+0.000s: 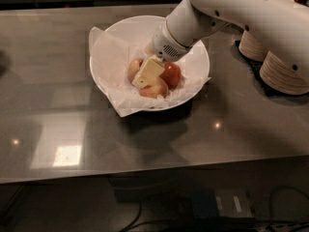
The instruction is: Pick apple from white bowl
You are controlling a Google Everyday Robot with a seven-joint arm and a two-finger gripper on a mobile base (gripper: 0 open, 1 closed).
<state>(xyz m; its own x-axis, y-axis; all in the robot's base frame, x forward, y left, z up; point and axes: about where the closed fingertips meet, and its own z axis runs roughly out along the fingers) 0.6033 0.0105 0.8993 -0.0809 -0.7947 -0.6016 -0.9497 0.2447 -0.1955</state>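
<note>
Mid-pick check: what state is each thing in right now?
gripper: lowered into the bowl, among the apples.
bowl: upright on the table, lined with paper.
paper: crumpled, spilling over the rim.
left apple: in the bowl, partly hidden by the gripper.
red apple: in the bowl, right of the gripper.
pale apple: in the bowl, in front of the gripper.
stacked bowls: upright, at the table's right.

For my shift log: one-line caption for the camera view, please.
Gripper sits among apples in the paper-lined white bowl; stacked bowls stand nearby on the table.
</note>
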